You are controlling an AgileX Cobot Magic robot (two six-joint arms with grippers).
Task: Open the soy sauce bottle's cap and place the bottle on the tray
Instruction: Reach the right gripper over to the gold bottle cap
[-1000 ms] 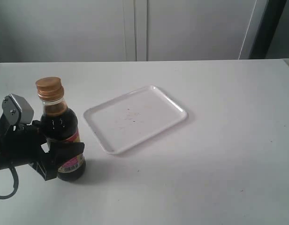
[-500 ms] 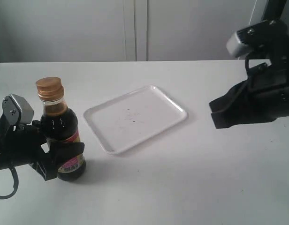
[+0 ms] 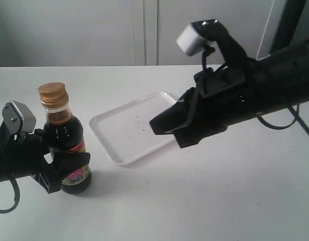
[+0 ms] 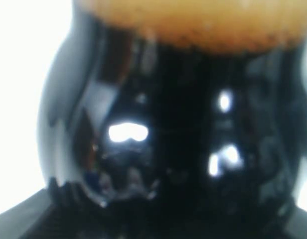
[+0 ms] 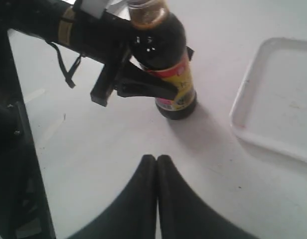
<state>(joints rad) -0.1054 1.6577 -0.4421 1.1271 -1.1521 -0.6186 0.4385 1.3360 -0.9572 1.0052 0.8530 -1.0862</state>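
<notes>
- The soy sauce bottle (image 3: 64, 135) stands upright on the desk (image 3: 219, 196). In the exterior view it is left of the tray (image 3: 107, 138) and apart from it.
- The cap (image 3: 52, 94) sits closed on the neck.
- The left fingers (image 3: 74, 159) pinch the bottle's lower body at the label, one on either side. The left wrist view is filled with blurred dark glass.
- The right fingers (image 5: 157, 167) are pressed together with nothing between them. Their tips point toward the bottle and are well apart from it.
- The right arm (image 3: 255, 85) crosses the tray's right part in the exterior view. Its height above the tray cannot be told.
- The tray lies flat on the desk, with a few dark specks.
</notes>
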